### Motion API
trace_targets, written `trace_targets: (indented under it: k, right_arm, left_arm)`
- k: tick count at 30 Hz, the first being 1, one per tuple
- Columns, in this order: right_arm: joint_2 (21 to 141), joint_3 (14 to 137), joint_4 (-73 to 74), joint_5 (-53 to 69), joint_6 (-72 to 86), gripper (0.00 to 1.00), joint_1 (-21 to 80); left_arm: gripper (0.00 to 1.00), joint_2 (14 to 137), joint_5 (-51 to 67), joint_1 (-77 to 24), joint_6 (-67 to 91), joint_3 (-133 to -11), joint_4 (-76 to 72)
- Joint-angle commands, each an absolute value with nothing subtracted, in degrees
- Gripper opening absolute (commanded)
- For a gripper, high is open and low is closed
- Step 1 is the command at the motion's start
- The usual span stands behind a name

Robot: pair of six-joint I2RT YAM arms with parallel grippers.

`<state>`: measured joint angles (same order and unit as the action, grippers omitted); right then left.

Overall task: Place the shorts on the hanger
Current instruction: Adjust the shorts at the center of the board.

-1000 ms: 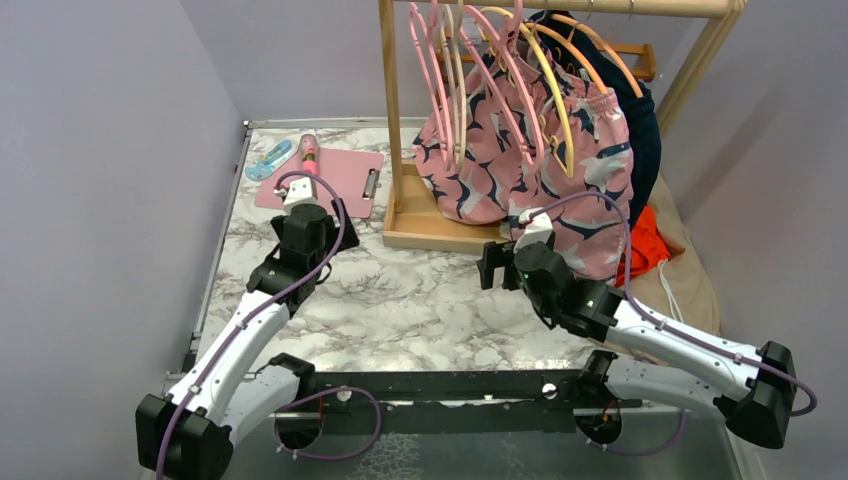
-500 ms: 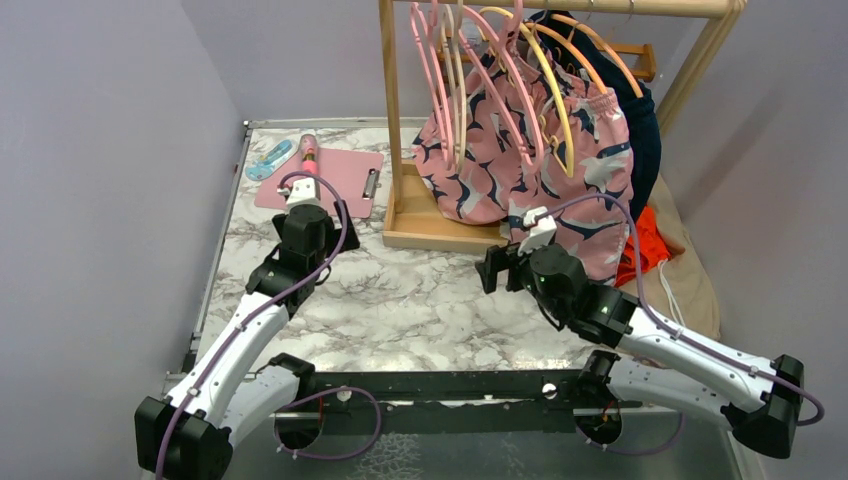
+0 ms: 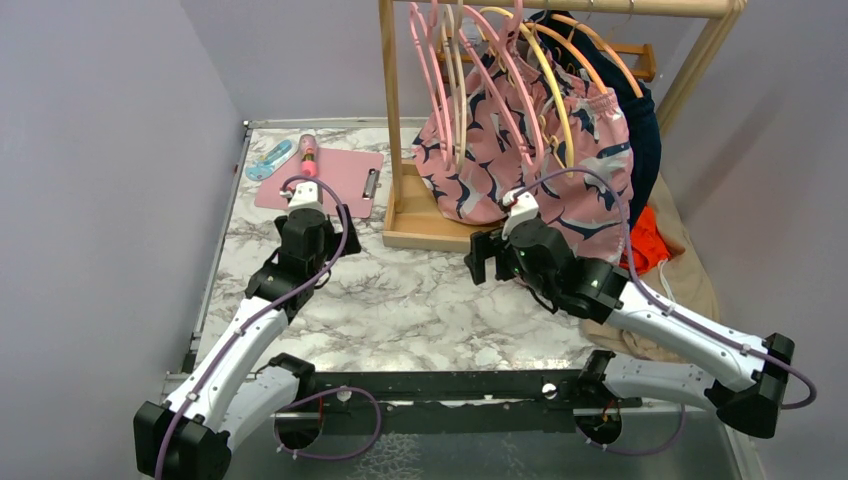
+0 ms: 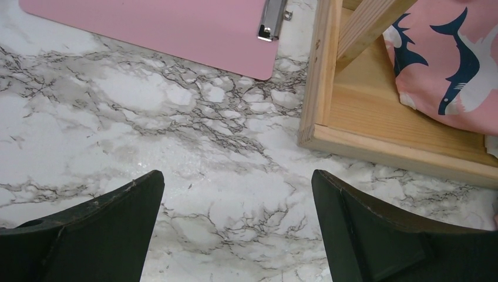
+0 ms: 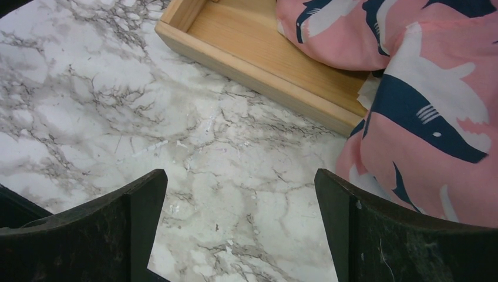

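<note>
1. Wooden rack (image 3: 391, 120): held in its base tray (image 3: 420, 238) only the lower folds of the shark-print shorts (image 3: 590, 160).
2. Shorts (image 3: 645, 245): lay bunched right of the rack, behind shark-print fabric; risked a mistaken or snagged grab.
3. Hanger (image 3: 558, 105): hung on the rack's rail, crowded by others; risked a wrong pick.
4. Jaws: both stood wide and empty, before the rack.

Pink clipboard (image 3: 348, 168) beside wooden rack (image 3: 390, 110); shark-print shorts (image 3: 478, 180) hanging.
</note>
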<state>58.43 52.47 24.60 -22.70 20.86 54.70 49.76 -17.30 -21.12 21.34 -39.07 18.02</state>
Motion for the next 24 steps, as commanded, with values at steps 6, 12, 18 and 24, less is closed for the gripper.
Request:
trace_targets:
  k: [6, 12, 18, 24]
  right_arm:
    - [52.3, 53.9, 44.2, -24.8, 28.5, 0.96, 55.0]
    - [51.3, 49.6, 39.9, -24.9, 32.2, 0.93, 55.0]
    - [51.6, 53.5, 36.1, -22.9, 31.0, 0.89, 54.9]
    - [47.2, 66.0, 28.1, -12.4, 16.3, 0.89, 54.9]
  left_arm:
    - [0.98, 49.8, -14.0, -21.3, 20.4, -38.7, 16.4]
    - [0.98, 50.3, -12.1, -21.3, 20.5, -38.5, 16.0]
    - [0.98, 50.4, -11.6, -21.5, 20.6, -38.2, 15.8]
    - [0.98, 50.4, -11.1, -21.7, 20.7, -38.2, 15.7]
